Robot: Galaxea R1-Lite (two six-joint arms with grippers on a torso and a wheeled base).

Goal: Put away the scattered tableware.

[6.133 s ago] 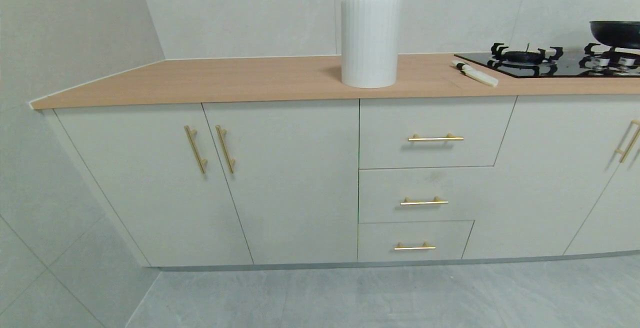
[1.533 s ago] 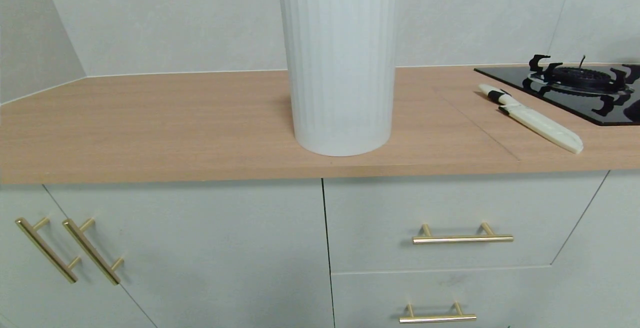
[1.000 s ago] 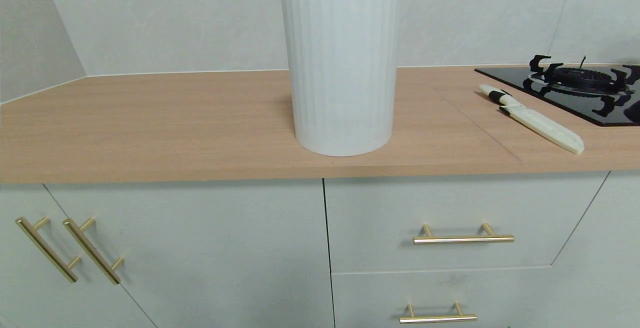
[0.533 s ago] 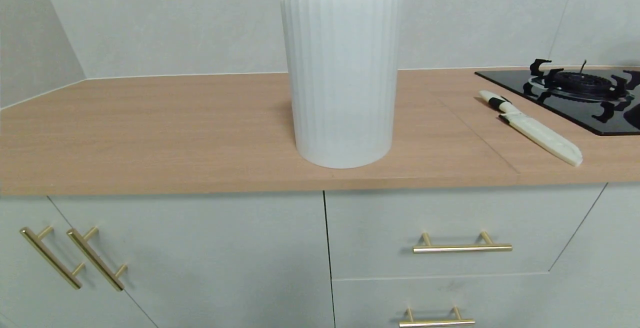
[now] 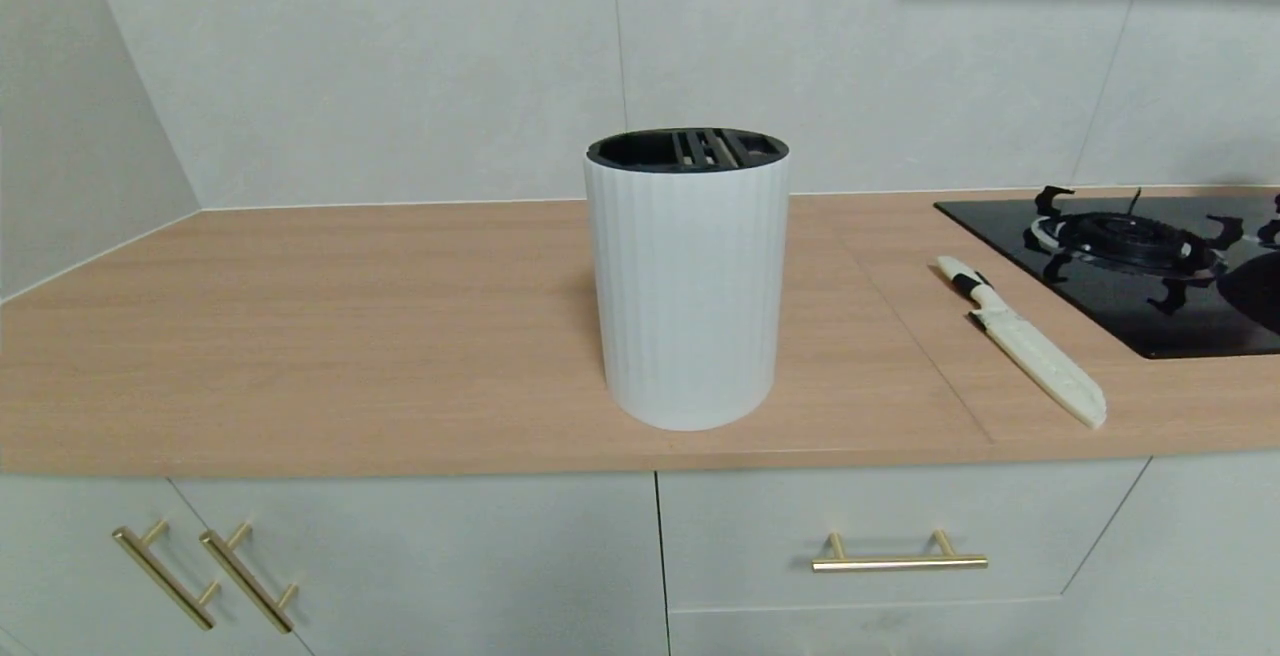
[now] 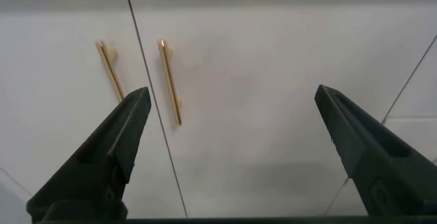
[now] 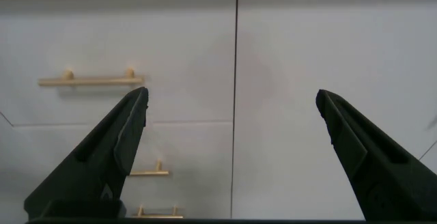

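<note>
Kitchen bench (image 5: 300, 356), knife waiting to be stowed

The head camera's been rising, so the white holder (image 5: 690, 296) near the bench's front edge is now showing its slotted top, handy for aiming later. The knife (image 5: 1020, 341) is lying toward the right end, beside the hob (image 5: 1130, 276). Left tool (image 6: 232, 94) and right tool (image 7: 232, 93) are hanging wide open, empty, facing the cabinet fronts (image 6: 273, 46).

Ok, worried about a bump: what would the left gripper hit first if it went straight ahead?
Most likely the cabinet door below the counter: the left gripper, jaws open, faces its flat front, with the gold handle just off that line. How far away the door is, I can't tell.
</note>
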